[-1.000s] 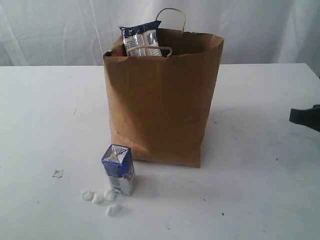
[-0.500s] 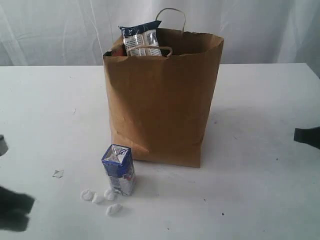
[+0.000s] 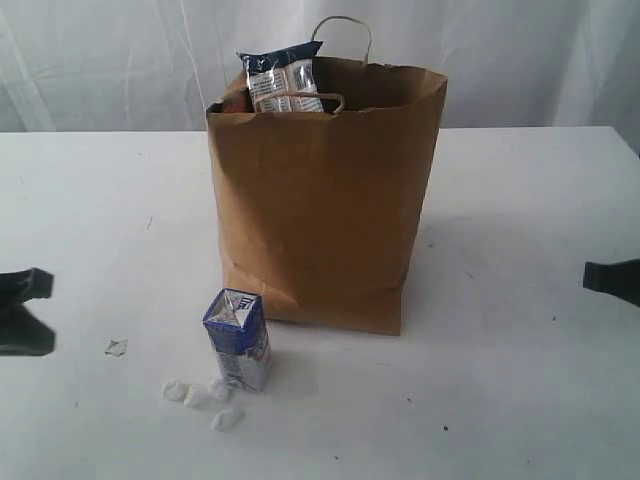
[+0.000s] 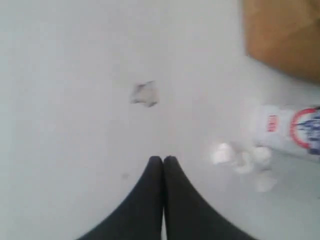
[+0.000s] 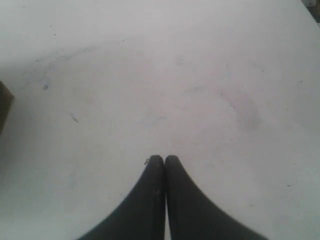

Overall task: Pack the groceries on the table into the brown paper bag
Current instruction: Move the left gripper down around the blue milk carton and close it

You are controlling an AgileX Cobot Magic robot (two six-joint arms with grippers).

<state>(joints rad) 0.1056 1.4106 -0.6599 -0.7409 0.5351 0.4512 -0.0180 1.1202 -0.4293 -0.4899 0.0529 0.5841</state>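
Observation:
The brown paper bag [image 3: 325,200] stands upright mid-table, with a long blue-white packet [image 3: 282,77] poking out of its top. A small blue-white carton [image 3: 238,338] stands on the table [image 3: 520,380] just in front of the bag's left corner; the left wrist view shows the carton [image 4: 292,136] beyond the fingertips and to one side, with a corner of the bag [image 4: 285,35] past it. My left gripper [image 3: 40,284] is at the left edge, shut and empty, well left of the carton. My right gripper [image 3: 592,274] is at the right edge, shut and empty. Other groceries are hidden.
Several small white lumps [image 3: 200,395] lie beside the carton's base; the left wrist view shows these lumps [image 4: 242,159] too. A small crumpled clear scrap [image 3: 116,347] lies left of them, and that scrap [image 4: 145,93] sits ahead of the left fingertips [image 4: 155,162].
My left gripper has come into view at the left edge and moved farther from the exterior camera. My right gripper has dropped lower at the right edge.

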